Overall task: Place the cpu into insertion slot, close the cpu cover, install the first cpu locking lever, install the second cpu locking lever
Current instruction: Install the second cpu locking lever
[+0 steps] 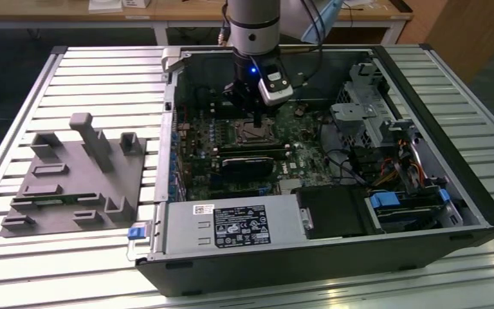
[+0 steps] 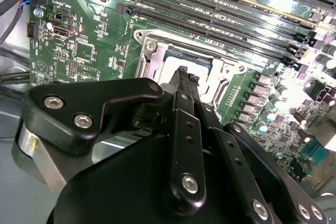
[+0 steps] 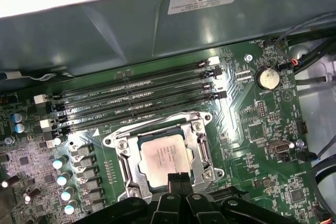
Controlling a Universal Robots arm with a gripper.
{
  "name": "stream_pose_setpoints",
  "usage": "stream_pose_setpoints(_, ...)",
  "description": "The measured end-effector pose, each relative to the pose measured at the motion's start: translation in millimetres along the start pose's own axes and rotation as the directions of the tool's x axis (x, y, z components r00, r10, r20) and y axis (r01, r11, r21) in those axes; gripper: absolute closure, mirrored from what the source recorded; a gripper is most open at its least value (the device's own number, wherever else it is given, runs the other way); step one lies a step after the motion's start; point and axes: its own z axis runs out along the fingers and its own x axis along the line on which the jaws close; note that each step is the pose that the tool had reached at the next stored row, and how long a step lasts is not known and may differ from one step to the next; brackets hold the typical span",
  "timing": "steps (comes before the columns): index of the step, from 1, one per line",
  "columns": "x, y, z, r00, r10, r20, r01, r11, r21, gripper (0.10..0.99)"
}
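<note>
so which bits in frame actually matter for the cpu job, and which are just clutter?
Job:
- cpu, seated in the insertion slot
- cpu cover, down around it
- end effector, tips at the cover's edge

Clutter:
- grey fixture block beside the case
- memory slots
- coin cell
- power supply

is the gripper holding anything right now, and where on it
Nothing is held. The gripper has its fingers together, tips at the edge of the cpu, which sits under the cpu cover.

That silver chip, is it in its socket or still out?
In. The cpu lies flat inside the insertion slot, with the hand at its edge.
</note>
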Motion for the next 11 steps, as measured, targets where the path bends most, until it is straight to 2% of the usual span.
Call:
stream_pose_setpoints(5,-0.2,-0.6,-1.1,1.0,0.0,0.0,0.0,1.0,0.0,0.98)
stream_pose_setpoints(11,-0.9,-0.7,-6.7,1.0,0.0,0.0001,0.0,1.0,0.0,0.98)
